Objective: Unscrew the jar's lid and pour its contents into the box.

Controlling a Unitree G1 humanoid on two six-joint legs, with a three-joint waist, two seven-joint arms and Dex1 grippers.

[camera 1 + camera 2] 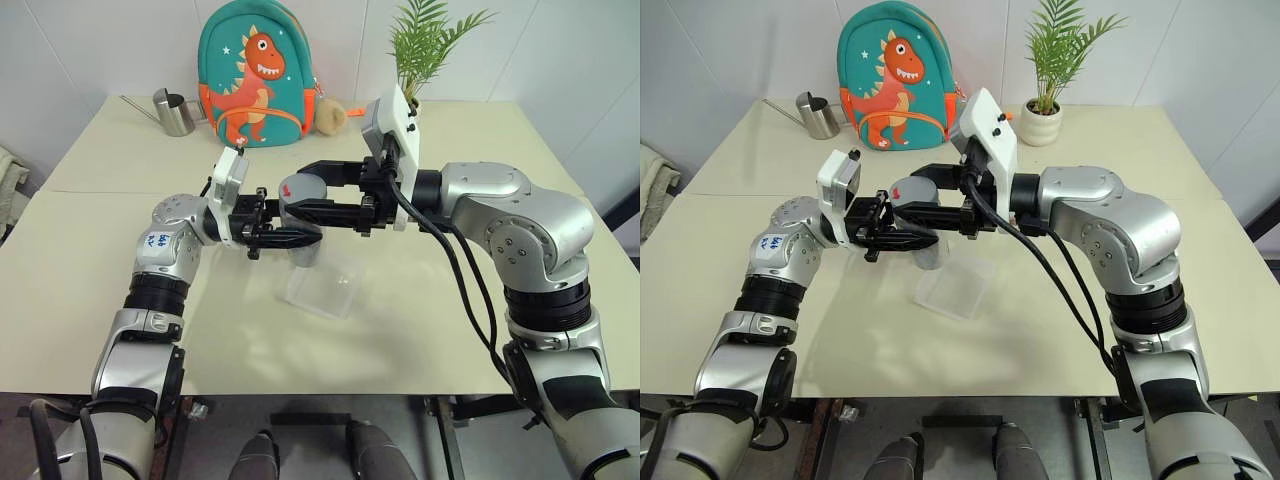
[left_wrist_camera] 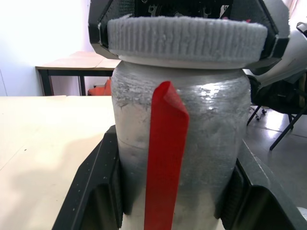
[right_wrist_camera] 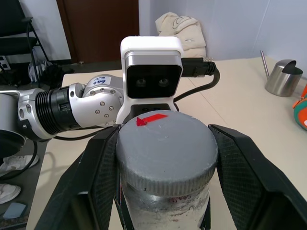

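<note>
The left gripper is clamped on the body of the jar, its two black fingers pressed against either side of the clear wall, beside the red stripe. From the opposite side the right gripper is closed around the lid, a ribbed grey cap with a red mark on top, seated on the jar's neck. The jar hangs upright between the two grippers above the table, and the box lies just below it.
</note>
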